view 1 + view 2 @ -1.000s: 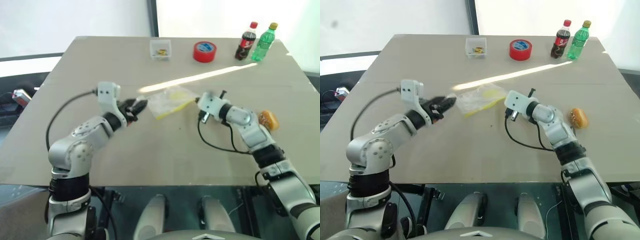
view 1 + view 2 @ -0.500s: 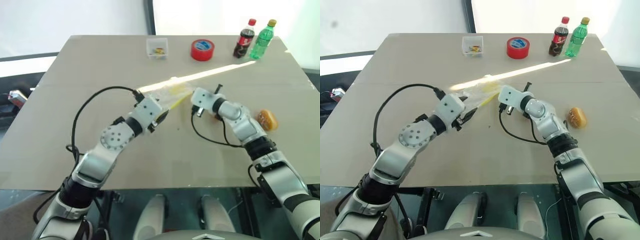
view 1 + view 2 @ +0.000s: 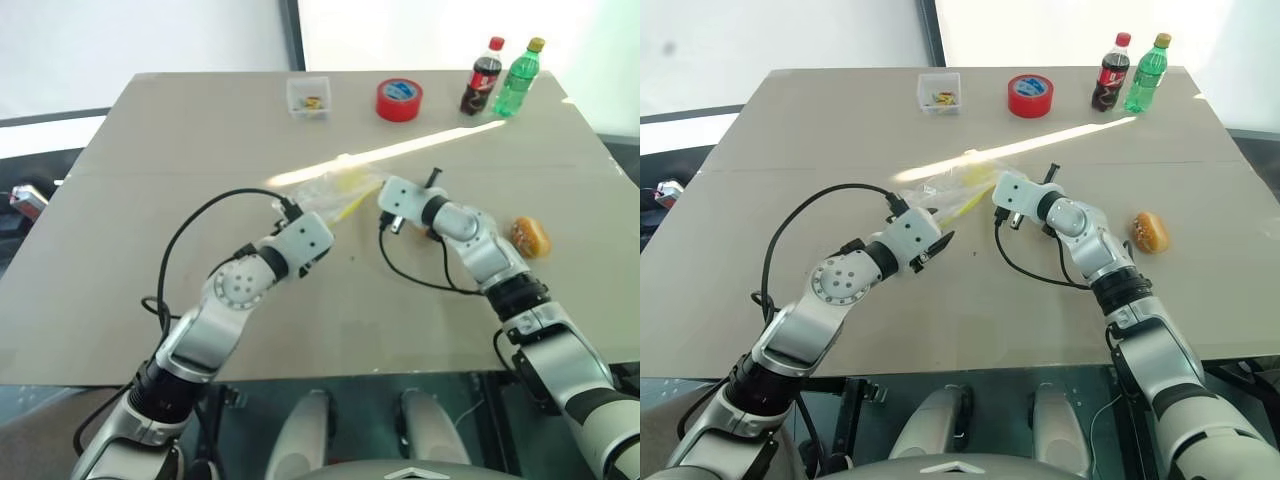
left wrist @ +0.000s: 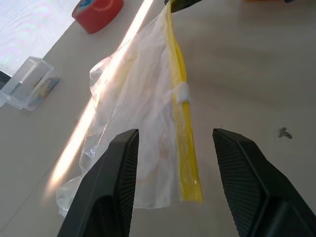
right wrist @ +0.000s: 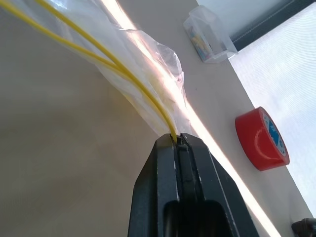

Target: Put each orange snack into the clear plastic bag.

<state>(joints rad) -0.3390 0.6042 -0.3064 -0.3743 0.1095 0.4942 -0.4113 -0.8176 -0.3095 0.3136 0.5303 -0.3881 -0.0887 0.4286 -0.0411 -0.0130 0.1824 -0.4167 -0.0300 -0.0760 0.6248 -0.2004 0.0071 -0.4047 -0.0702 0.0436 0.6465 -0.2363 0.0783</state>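
Left gripper (image 4: pixel 173 192), fingers apart, straddles the clear plastic bag's (image 4: pixel 143 113) yellow strip lengthwise; right gripper (image 5: pixel 177 140) pinches its far end.

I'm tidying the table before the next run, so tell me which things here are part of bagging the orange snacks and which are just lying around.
Part of the job:
clear plastic bag, its yellow seal pinched by the shut right gripper
orange snack, on the table beside the right arm
left gripper, open at the bag

Just lying about:
red tape roll
small clear box
cola bottle
green bottle
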